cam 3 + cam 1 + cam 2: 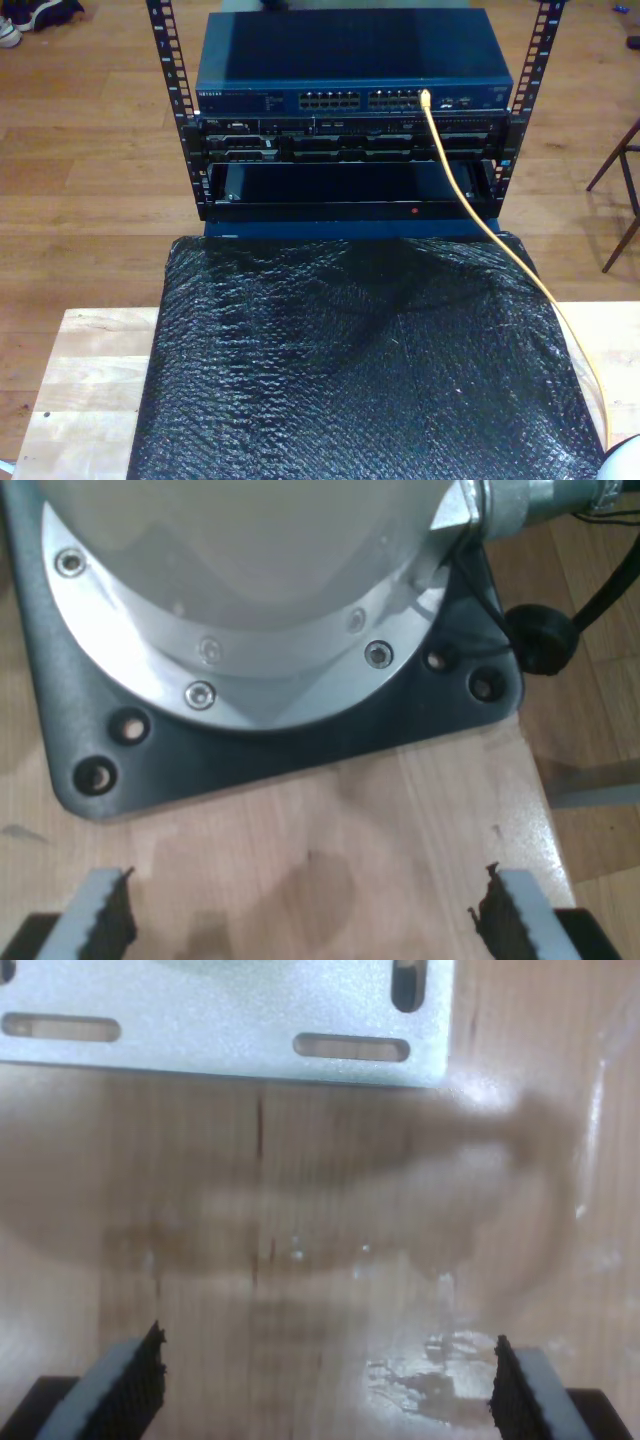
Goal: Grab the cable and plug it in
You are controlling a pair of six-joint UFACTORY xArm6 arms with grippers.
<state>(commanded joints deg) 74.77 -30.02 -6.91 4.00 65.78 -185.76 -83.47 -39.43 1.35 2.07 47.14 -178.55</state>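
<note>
Cable [497,235]: thin, yellow, likely light and limp; runs from a port on the blue switch [352,62] across the black mat [350,370]. Best pinched just behind its plug. My first gripper [305,920] and second gripper [327,1390]: jaws apart, empty.

The exterior view looks down from above the near end of the wooden table [85,375], facing the far rack [350,110]. The first wrist view peers close down past its fingertips [100,910] at an arm's base plate [300,735]; the second wrist view does likewise (equally near) at a slotted metal bracket [230,1020]. All share the tabletop.
</note>
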